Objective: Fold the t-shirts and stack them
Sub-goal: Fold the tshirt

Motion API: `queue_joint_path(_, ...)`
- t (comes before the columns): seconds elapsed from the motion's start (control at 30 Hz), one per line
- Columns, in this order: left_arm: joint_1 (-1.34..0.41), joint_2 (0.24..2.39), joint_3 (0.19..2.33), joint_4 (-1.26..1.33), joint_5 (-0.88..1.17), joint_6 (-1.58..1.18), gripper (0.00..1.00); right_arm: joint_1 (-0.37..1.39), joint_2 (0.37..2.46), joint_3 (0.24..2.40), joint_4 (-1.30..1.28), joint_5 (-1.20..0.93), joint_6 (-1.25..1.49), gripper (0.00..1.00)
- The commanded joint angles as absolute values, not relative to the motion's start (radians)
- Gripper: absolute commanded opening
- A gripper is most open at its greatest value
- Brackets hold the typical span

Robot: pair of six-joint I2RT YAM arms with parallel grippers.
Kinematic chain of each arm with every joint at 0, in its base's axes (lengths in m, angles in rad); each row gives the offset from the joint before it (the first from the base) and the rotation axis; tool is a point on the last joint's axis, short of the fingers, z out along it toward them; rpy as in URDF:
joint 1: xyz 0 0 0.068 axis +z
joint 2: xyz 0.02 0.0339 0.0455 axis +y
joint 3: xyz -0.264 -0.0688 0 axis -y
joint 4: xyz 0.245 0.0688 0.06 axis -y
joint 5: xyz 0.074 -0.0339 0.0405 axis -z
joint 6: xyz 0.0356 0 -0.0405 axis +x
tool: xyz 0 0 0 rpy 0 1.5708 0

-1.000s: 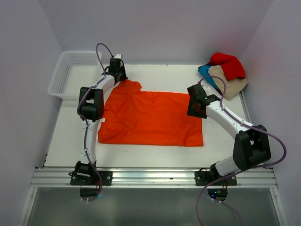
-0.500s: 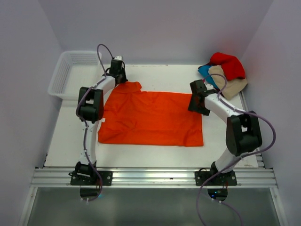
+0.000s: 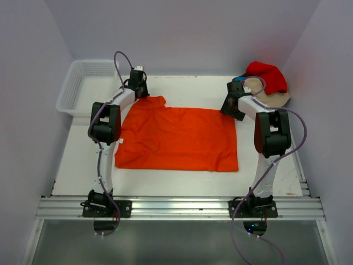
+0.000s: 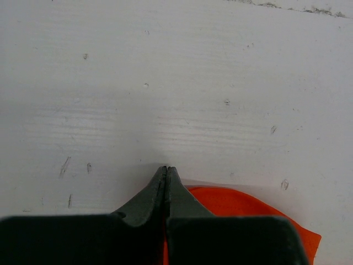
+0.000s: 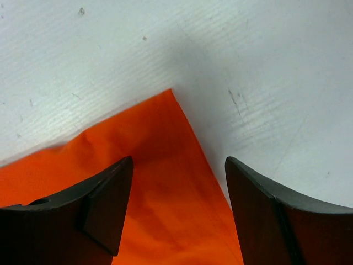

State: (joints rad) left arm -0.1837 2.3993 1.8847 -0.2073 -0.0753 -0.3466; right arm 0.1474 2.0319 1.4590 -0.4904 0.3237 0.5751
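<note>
The bright orange t-shirt [image 3: 176, 138] lies spread flat on the white table. My left gripper [image 3: 140, 93] is at its far left corner. In the left wrist view the left gripper [image 4: 166, 168] is shut, with a sliver of orange cloth [image 4: 237, 201] showing between and beside the jaws. My right gripper [image 3: 234, 108] is open just above the shirt's far right corner. In the right wrist view the gripper [image 5: 179, 159] straddles that orange corner [image 5: 165, 143], and its fingers are not touching it. Red [image 3: 267, 76], beige [image 3: 274, 97] and teal [image 3: 239, 82] shirts are piled at the back right.
A white mesh basket [image 3: 77, 83] stands at the back left, on the table's corner. The pile of shirts lies just behind my right gripper. Purple walls close in the back and both sides.
My right arm has swung from the shirt's right edge toward the back, ending over the far right corner. The left gripper and the shirt have not moved.
</note>
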Motion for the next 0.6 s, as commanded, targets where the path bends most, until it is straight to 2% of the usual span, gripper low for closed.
queue_joint_path(0.0,-0.187,2.333,1.890,-0.206,-0.081,-0.321,0.00,0.121,2.055,1.503,-0.417,0.295,0.563,0.71)
queue_joint_path(0.4,-0.192,2.364,1.893,-0.209,-0.052,-0.334,0.00,0.060,2.147,1.535,-0.344,0.238,0.583,0.66)
queue_joint_path(0.5,-0.196,2.365,1.893,-0.212,-0.051,-0.334,0.00,0.057,2.183,1.574,-0.336,0.189,0.581,0.58)
queue_joint_path(0.57,-0.196,2.365,1.893,-0.213,-0.054,-0.331,0.00,0.055,2.192,1.594,-0.357,0.169,0.587,0.47)
